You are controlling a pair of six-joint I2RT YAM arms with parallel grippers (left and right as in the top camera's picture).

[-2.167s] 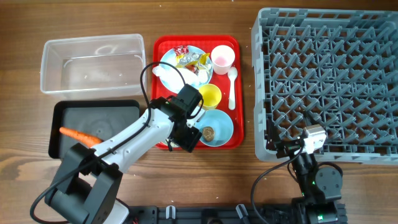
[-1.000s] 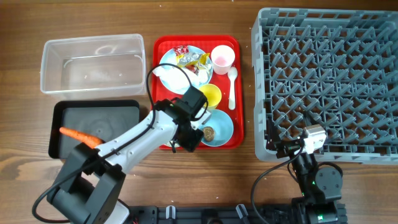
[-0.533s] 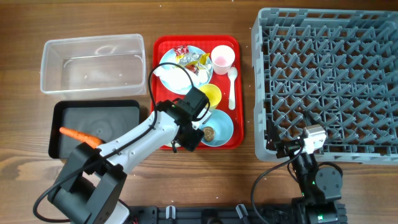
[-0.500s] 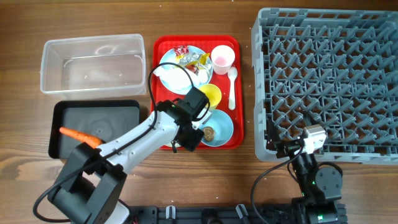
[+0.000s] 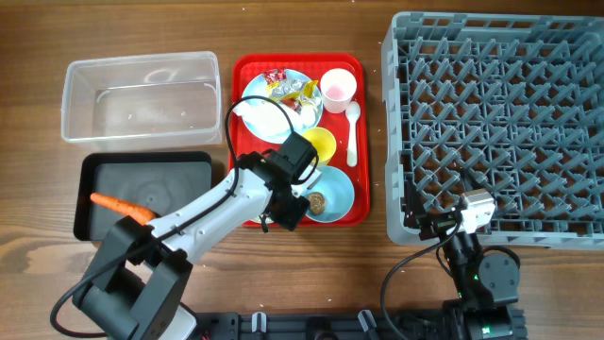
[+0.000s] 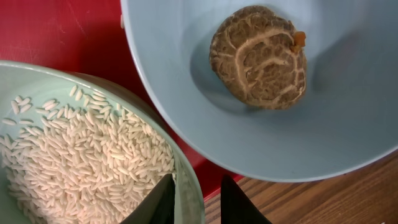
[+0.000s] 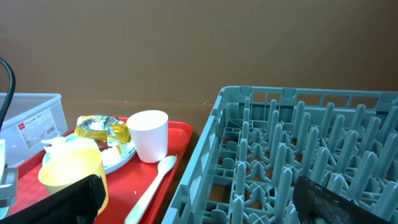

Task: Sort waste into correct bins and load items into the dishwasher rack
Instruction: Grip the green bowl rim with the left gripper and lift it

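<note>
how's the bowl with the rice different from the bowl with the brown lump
The rice bowl holds a heap of white rice; the lump bowl holds a single brown lump. The left gripper straddles the rice bowl's rim, one finger inside and one outside; nothing touches the lump bowl. Both are pale, upright bowls on the red tray.

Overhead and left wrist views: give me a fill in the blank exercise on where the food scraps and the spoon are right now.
The carrot lies in the bin coloured ___.
The brown lump sits inside a light blue ___.
The left gripper straddles the rim of the bowl holding white grains of ___.
The white spoon lies on the red ___.
Missing words: black; bowl; rice; tray.
</note>
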